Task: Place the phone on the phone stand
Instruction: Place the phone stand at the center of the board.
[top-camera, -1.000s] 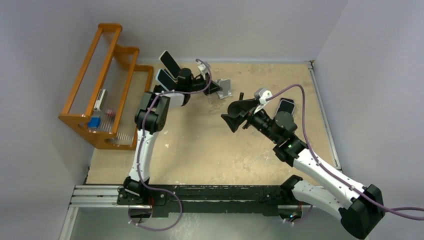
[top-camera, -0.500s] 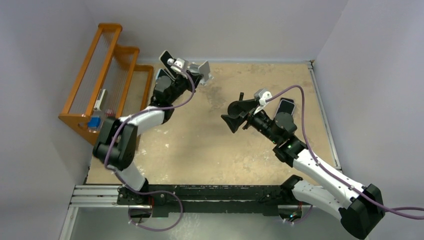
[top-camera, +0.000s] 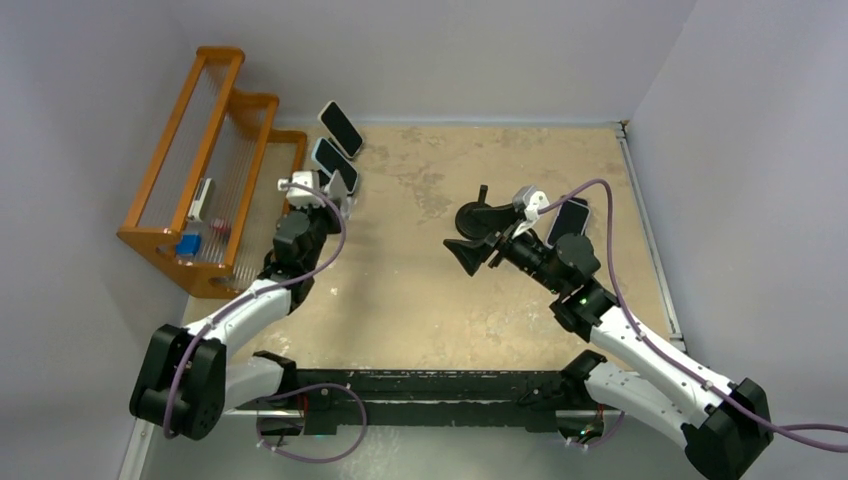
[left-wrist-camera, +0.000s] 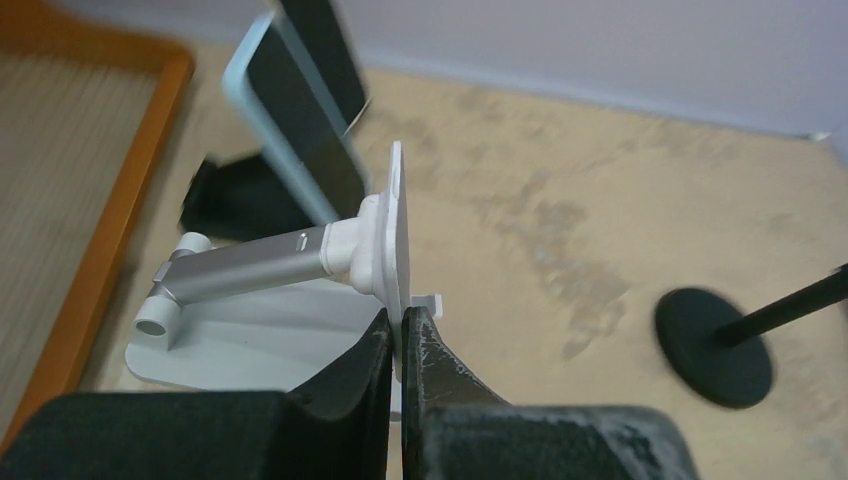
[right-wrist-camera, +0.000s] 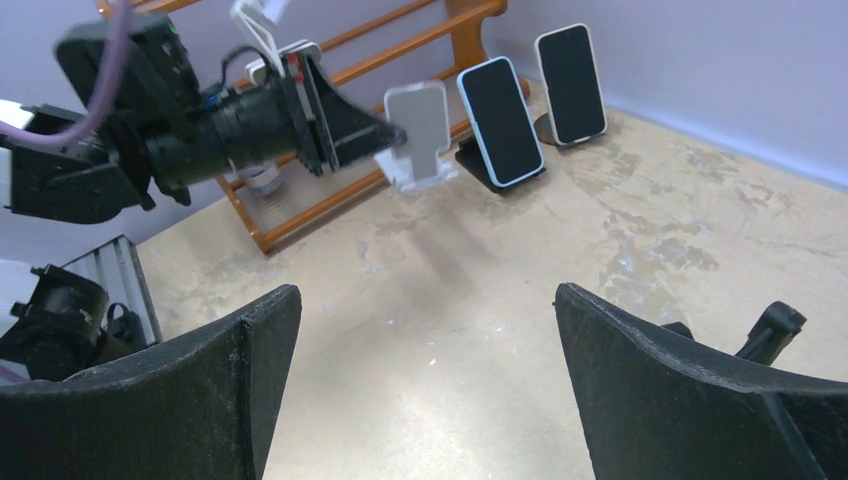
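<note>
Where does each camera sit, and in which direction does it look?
Top external: above and behind the bases, looking down on the table; both arms show, left gripper and right gripper.
Left wrist: on the left arm, looking along its shut fingers, which clamp the silver stand.
Right wrist: on the right arm, looking between its open fingers toward the wooden rack; the left arm shows.
Shared: both wrist views show the silver stand and the blue-cased phone.
</note>
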